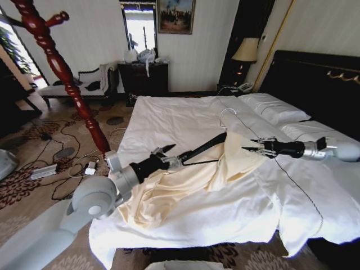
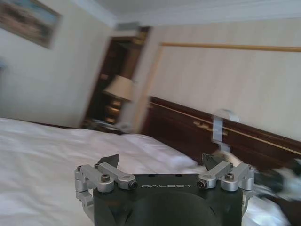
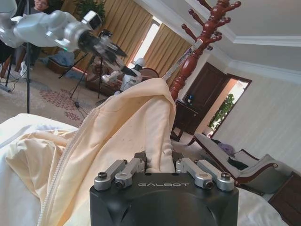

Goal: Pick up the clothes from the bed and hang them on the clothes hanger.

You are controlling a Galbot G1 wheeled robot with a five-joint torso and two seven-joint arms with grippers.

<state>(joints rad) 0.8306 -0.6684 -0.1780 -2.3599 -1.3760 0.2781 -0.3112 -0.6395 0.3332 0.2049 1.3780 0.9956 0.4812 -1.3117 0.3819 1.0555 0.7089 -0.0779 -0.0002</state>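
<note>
A red-brown wooden coat stand (image 1: 64,73) rises at the left of the head view, standing on the patterned carpet beside the bed (image 1: 185,121). Next to it the left arm reaches over the near left edge of the bed, its left gripper (image 1: 167,156) hovering above the sheet. In the left wrist view its fingers (image 2: 109,163) stand wide apart with nothing between them; in the head view the lower end of the clothes hanger (image 1: 205,149) lies just beside them, and contact cannot be told.

The clothes (image 1: 185,185), a cream zip-front garment, spread over the middle of the bed toward its near left edge, with one part lifted in a peak at the hanger's upper end. The hanger slants up to the right, its thin wire hook (image 1: 226,114) curling above the sheet.

From the right, the right gripper (image 1: 254,147) comes in over the pillow side of the bed. Its jaws are closed on a fold of the cream fabric, which rises straight from between them in the right wrist view (image 3: 157,162).
</note>
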